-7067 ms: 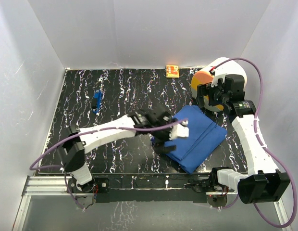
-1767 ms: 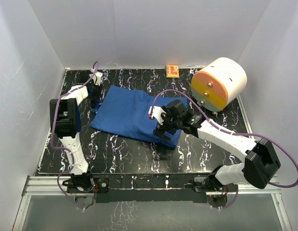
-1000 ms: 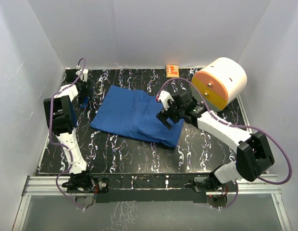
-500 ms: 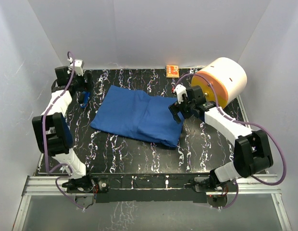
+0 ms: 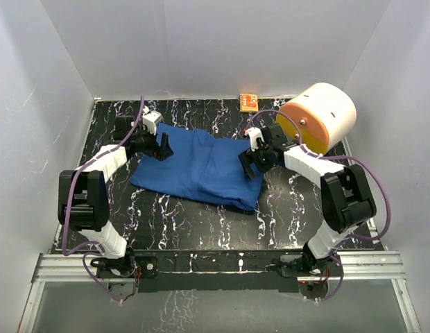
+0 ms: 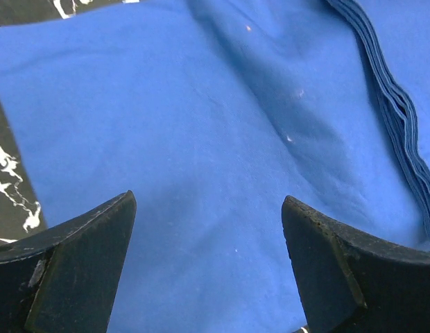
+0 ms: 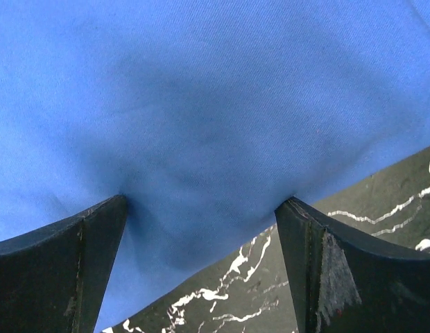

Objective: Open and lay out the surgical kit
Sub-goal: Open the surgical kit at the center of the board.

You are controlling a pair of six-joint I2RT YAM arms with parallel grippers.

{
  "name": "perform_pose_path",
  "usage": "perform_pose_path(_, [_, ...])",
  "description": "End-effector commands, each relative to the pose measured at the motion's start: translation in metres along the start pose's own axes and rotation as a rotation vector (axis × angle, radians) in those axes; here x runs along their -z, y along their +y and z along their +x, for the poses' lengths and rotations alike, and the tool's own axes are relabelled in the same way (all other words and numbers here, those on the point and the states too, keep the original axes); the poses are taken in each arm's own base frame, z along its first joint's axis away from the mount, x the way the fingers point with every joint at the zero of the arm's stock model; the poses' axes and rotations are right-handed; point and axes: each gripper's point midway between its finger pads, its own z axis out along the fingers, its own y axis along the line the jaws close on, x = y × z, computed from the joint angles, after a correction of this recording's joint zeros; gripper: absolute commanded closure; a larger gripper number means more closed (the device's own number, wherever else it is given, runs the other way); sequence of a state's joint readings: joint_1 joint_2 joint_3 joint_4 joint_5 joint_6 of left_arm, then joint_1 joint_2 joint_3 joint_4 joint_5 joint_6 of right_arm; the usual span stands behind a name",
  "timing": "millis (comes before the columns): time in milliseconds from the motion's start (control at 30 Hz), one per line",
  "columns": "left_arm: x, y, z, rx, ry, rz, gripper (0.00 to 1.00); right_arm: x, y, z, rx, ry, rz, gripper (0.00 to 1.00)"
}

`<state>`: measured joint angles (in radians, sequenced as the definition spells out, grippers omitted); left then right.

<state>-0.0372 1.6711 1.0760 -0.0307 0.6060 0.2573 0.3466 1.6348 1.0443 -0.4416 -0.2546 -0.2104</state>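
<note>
Top external: blue cloth wrap [image 5: 201, 170] lies partly unfolded, creased; left gripper [image 5: 162, 148], right gripper [image 5: 250, 165] both spread wide over it.

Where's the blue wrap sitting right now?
In the top view the blue wrap lies mid-table, between the left gripper at its far-left corner and the right gripper at its right edge.

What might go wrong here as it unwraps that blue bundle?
The right arm sits close to the big cylinder and may bump it. The open left jaws could pinch several stacked layers of the blue cloth instead of one. Anything wrapped inside is hidden and might slide out.
</note>
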Motion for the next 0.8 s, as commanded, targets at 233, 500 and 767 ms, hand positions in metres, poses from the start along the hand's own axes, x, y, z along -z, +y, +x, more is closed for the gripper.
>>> perform_pose_path(233, [0.024, -0.003, 0.016, -0.062, 0.026, -0.067, 0.15, -0.036, 0.009, -0.046, 0.04, -0.035, -0.121, 0.15])
perform_pose_path(500, [0.033, -0.003, 0.005, -0.086, -0.005, -0.094, 0.15, 0.021, -0.044, -0.077, 0.136, -0.121, 0.132, 0.14])
perform_pose_path(767, [0.028, 0.002, 0.003, -0.083, 0.003, -0.098, 0.15, 0.056, -0.09, -0.053, 0.206, -0.065, 0.294, 0.14])
